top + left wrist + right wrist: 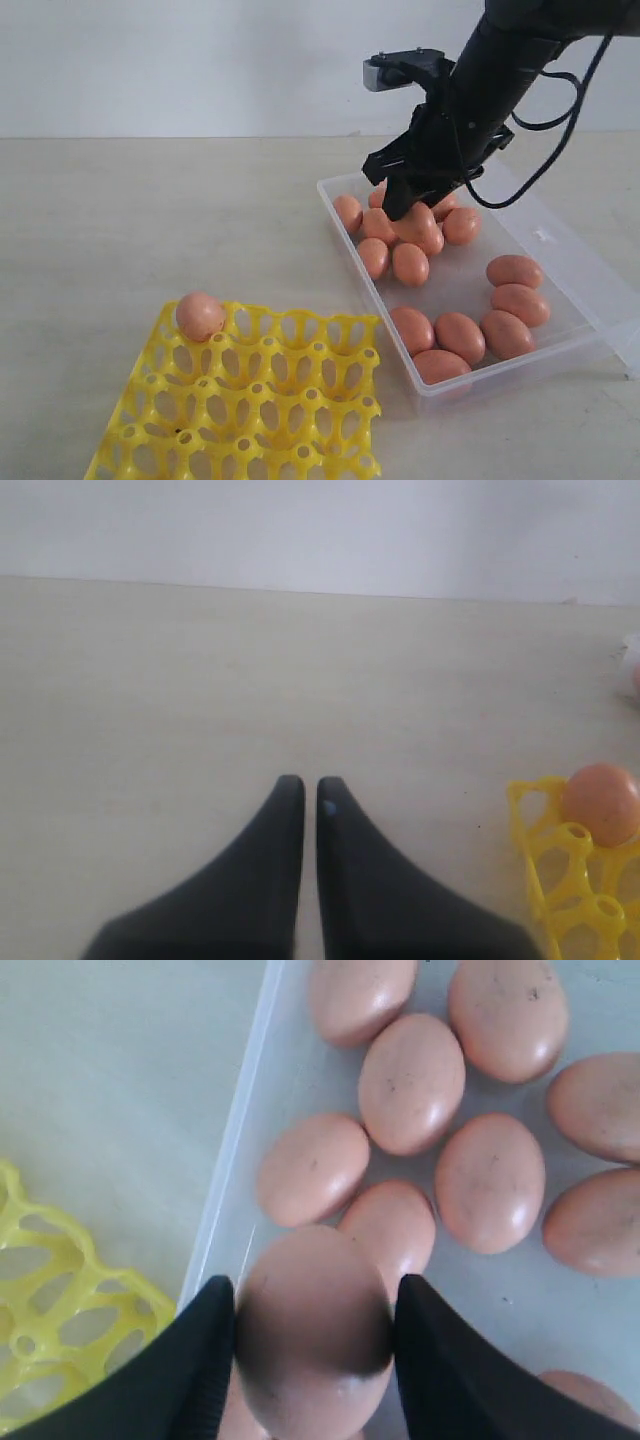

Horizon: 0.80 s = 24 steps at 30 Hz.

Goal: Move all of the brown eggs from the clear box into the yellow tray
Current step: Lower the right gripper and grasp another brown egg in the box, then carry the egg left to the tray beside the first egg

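The jaws of the right arm (500, 70) are closed on one brown egg, the held egg (313, 1325), which is pinched by its sides between the two dark fingers (205, 1360). In the right wrist view this egg is seen in front of the others, partly covering one of them. Whether it is lifted clear of them cannot be told. In the exterior view the jaws are seen pointing down into the far left corner of the clear box (470, 285).

Around the held egg a tight cluster of brown eggs (410, 264) is packed against the box's left wall. Two more eggs are placed on the right side of the box and four are grouped at its near end.

The clear box is set on the pale surface (150, 200), right of centre. The yellow tray (300, 400) is laid on the same surface, to the near left of the box and just beside its near left corner. One egg, the tray egg (200, 315), is seated in the tray's far left corner cell. The other cells in view are unfilled.

The jaws of the left arm are shown only in the left wrist view. Its fingers (270, 880) are closed to a thin slit with nothing gripped, above bare surface, with the tray's corner and the tray egg off to one side.
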{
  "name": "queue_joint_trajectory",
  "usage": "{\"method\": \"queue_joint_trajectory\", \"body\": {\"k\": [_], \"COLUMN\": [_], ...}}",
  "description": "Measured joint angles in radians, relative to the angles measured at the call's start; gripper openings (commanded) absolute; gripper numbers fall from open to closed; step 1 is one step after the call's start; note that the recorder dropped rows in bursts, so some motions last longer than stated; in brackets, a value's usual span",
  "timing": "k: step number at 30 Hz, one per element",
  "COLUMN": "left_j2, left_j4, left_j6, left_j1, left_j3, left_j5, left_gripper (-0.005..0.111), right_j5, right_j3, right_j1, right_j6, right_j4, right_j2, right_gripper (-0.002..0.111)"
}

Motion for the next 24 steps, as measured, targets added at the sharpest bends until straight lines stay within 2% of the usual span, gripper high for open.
{"method": "queue_joint_trajectory", "body": {"k": [3, 7, 10, 13, 15, 19, 21, 24], "left_j2": [0.0, 0.0, 0.0, 0.0, 0.0, 0.0, 0.0, 0.0], "left_j4": [0.0, 0.0, 0.0, 0.0, 0.0, 0.0, 0.0, 0.0], "left_j6": [0.0, 0.0, 0.0, 0.0, 0.0, 0.0, 0.0, 0.0], "left_j1": [0.0, 0.0, 0.0, 0.0, 0.0, 0.0, 0.0, 0.0], "left_j3": [0.0, 0.0, 0.0, 0.0, 0.0, 0.0, 0.0, 0.0], "left_j5": [0.0, 0.0, 0.0, 0.0, 0.0, 0.0, 0.0, 0.0], "left_gripper": [0.004, 0.004, 0.004, 0.004, 0.004, 0.004, 0.004, 0.004], "right_j5": [-0.051, -0.233, -0.354, -0.385, -0.338, -0.113, -0.02, 0.024], "right_j3": [0.116, 0.317, 0.451, 0.541, 0.582, 0.61, 0.611, 0.611], "right_j1": [0.0, 0.0, 0.0, 0.0, 0.0, 0.01, 0.038, 0.098], "right_j6": [-0.02, -0.152, -0.37, -0.733, -0.977, -1.296, -1.406, -1.551], "right_j4": [0.009, 0.12, 0.367, 0.707, 0.951, 1.286, 1.387, 1.443], "right_j2": [-0.071, -0.161, -0.234, -0.3, -0.322, -0.317, -0.297, -0.25], "right_gripper": [0.0, 0.0, 0.0, 0.0, 0.0, 0.0, 0.0, 0.0]}}
